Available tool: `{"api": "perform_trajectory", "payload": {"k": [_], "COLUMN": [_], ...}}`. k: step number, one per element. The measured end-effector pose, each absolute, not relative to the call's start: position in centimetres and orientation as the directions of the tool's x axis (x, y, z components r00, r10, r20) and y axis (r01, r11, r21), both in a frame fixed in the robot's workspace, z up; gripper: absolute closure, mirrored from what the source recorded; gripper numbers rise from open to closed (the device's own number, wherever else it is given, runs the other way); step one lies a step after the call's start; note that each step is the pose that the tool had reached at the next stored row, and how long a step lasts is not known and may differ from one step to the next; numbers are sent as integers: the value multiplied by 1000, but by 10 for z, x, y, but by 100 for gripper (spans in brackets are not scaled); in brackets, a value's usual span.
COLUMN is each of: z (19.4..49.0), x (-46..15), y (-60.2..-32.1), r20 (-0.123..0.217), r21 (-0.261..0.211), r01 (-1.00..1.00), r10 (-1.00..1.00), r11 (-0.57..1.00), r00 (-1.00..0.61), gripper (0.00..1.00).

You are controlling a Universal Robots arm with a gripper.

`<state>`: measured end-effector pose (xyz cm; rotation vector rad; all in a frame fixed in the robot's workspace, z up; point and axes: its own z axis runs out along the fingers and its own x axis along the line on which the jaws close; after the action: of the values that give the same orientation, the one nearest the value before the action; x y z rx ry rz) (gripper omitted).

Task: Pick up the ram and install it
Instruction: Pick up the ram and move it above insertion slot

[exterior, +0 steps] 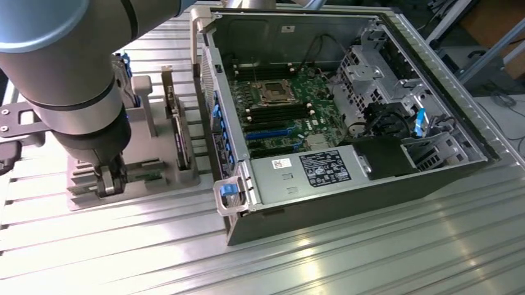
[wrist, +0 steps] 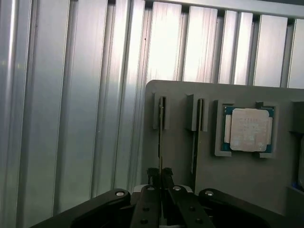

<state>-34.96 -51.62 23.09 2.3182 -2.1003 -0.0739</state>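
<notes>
Ram stick (wrist: 160, 133), a thin dark-green circuit board seen edge-on, is clamped between the jaws of the black gripper (wrist: 160, 173) in a slotted grey tray (wrist: 237, 175).

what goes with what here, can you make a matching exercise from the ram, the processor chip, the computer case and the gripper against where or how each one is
Things:
1. ram
2. processor chip
3. computer case
4. gripper

Places or states:
A. lying open on the ribbed metal table
B. flat in a square pocket of the grey holder
C. closed on a thin stick
D. standing on edge in a holder slot

Pairs: 1-D, 2-B, 3-A, 4-C
</notes>
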Motion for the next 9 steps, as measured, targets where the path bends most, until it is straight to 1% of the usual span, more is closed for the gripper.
{"api": "perform_trajectory", "payload": {"k": [4, 9], "z": [245, 271], "x": [-350, -350], "y": [-516, -514], "r20": [-27, -27], "r21": [41, 41], "r01": [-994, -994], "r10": [-995, -995], "r11": [-99, -99], "r00": [98, 98], "gripper": [87, 87]}}
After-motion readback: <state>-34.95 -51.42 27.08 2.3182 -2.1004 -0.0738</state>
